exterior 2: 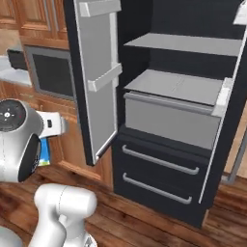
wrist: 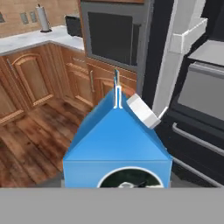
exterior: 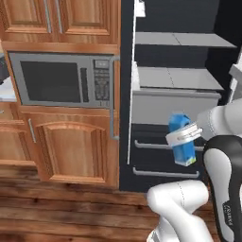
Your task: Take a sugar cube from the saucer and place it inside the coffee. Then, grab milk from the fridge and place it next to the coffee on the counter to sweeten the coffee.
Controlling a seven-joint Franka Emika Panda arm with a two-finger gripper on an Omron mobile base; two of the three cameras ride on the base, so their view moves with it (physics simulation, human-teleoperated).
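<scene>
Milk carton in my pincer, out of the open fridge, worktop off to my left.

My pincer (exterior: 185, 134) pinches the blue milk (exterior: 182, 142) around its middle, carton upright and slightly tilted before the fridge (exterior: 179, 94) drawers; the arm is bent, reaching forward. The marble worktop (wrist: 33, 38) lies well apart, past the microwave (exterior: 61, 78).
</scene>
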